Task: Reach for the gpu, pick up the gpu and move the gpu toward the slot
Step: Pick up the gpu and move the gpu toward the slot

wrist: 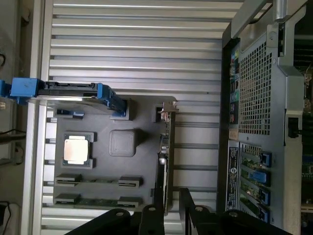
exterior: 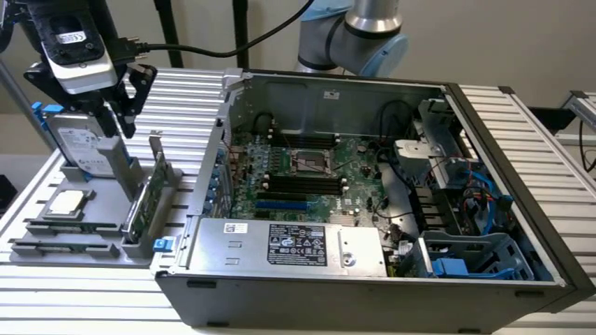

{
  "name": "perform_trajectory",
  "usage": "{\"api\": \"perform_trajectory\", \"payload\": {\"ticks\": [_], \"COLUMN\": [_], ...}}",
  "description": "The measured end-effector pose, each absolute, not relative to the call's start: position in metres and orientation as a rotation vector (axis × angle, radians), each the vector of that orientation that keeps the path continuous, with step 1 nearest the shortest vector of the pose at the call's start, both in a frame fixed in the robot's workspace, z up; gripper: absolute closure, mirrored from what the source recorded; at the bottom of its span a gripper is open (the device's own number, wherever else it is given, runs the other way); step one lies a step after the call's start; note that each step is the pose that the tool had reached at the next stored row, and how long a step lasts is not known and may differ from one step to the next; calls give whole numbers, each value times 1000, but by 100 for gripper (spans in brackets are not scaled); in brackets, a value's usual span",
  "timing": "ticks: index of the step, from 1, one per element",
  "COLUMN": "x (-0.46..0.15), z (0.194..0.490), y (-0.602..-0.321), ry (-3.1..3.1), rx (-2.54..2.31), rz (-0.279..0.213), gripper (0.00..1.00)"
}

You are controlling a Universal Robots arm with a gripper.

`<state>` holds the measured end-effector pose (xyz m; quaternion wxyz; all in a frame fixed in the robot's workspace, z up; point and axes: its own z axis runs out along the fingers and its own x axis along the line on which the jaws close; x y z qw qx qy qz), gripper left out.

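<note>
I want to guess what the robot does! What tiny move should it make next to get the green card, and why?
Probably ease straight down. The gpu stands upright in the grey tray, untouched, with the open jaws hanging above it. In the wrist view its thin edge roughly lines up with the gap between them, so lowering should put one jaw on each side.

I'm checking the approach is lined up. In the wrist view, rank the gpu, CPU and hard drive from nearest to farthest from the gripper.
1. gpu, edge-on in the tray, running as far as the open gripper.
2. CPU, lying flat in its tray pocket, off to the gpu's side.
3. hard drive, upright at the tray's end by the gpu's bracket, blue rails.
</note>
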<state>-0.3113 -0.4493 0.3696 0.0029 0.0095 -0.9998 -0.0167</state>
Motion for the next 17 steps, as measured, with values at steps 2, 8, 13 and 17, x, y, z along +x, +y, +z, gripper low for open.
{"api": "perform_trajectory", "payload": {"ticks": [2, 8, 13, 17], "x": [-311, -312, -313, -313], "z": [370, 364, 355, 347], "y": [-449, -449, -449, -449], "ry": [-3135, -3135, -3135, -3135], "rx": [30, 30, 29, 29], "rz": [-52, -52, -52, -52], "gripper": [64, 58, 58, 58]}}
